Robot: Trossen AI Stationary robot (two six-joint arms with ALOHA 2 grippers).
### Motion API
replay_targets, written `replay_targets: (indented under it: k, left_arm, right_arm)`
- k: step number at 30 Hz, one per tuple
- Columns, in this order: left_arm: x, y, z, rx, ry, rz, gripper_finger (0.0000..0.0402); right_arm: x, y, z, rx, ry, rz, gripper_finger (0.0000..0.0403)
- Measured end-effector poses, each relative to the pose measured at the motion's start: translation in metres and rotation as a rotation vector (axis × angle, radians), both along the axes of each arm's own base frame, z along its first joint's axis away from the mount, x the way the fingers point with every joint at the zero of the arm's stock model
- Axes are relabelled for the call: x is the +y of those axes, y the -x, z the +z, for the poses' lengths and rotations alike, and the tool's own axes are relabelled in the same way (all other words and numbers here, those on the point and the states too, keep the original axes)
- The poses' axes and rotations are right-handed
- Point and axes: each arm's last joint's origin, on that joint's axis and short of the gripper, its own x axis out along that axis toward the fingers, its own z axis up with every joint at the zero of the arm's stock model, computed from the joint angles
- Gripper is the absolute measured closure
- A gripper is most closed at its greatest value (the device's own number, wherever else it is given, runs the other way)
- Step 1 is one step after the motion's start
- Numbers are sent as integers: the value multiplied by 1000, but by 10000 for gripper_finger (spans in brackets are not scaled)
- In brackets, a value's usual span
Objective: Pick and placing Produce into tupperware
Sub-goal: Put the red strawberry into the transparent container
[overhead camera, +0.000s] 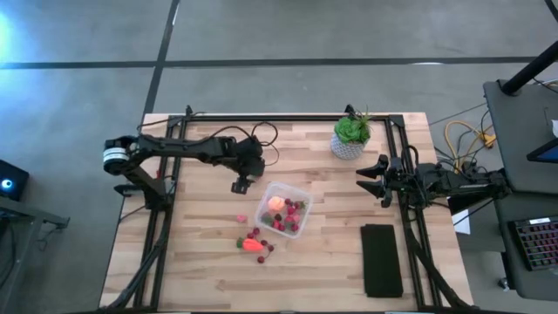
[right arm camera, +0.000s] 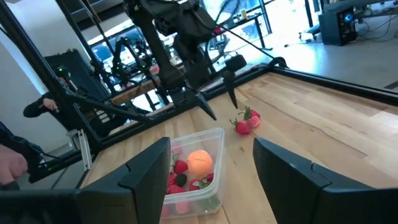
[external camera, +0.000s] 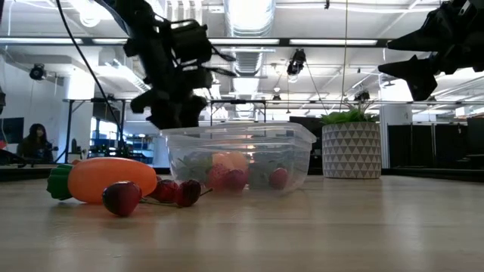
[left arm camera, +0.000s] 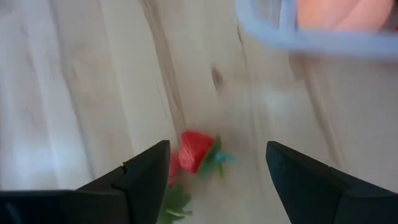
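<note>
Tupperware: the small clear plastic box with rounded corners (overhead camera: 283,209) stands near the middle of the wooden tabletop (overhead camera: 209,270), without a lid. Its thin see-through walls show several red pieces and one round pink-orange fruit (overhead camera: 275,203) already inside.

Loose produce: a small cluster of red strawberry-like pieces with green leaf caps (overhead camera: 241,218) lies just beside the box on the left arm's side. Nearer the front edge, an orange carrot-like piece with a green end (overhead camera: 252,245) lies among some dark red berry-like pieces (overhead camera: 261,235).

Left end effector: the left end effector (overhead camera: 240,185) hangs above the tabletop just beside the box, empty, with its two dark fingers standing apart. In the left wrist view one strawberry of this cluster shows between them.

Step in hand: it seems to be the approach to this strawberry. The arm should come straight down with the piece centred between the fingers, and keep away from the rim of the box.

Handling: the pieces look smooth, hard and rounded, so one may slip or roll. A grip across the widest part of the body, not on the leaf cap, looks safer.

Right end effector: the right end effector (overhead camera: 370,180) waits at the right side of the tabletop, fingers apart and empty.

Further things: a green plant in a white patterned pot (overhead camera: 350,138) and a flat black rectangular slab (overhead camera: 381,260).
</note>
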Motion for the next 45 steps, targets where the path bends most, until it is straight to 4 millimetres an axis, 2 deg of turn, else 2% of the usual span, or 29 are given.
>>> replay_targets:
  k: [7, 14, 20, 27, 39, 45]
  left_arm:
    - [6, 4, -26, 65, 21, 25, 151]
    - [12, -8, -37, 46, 2, 41, 151]
    - [17, -12, -53, 102, 30, 75, 151]
    - [19, -12, -54, 109, 26, 84, 155]
    - [26, -13, -53, 93, 16, 119, 252]
    - [27, -15, -52, 70, 17, 132, 281]
  right_arm:
    - [0, 0, 0, 0, 0, 0, 181]
    - [0, 0, 0, 0, 0, 0, 181]
    - [0, 0, 0, 0, 0, 0, 181]
    - [0, 0, 0, 0, 0, 0, 181]
    - [0, 0, 0, 0, 0, 0, 181]
    - [0, 0, 0, 0, 0, 0, 181]
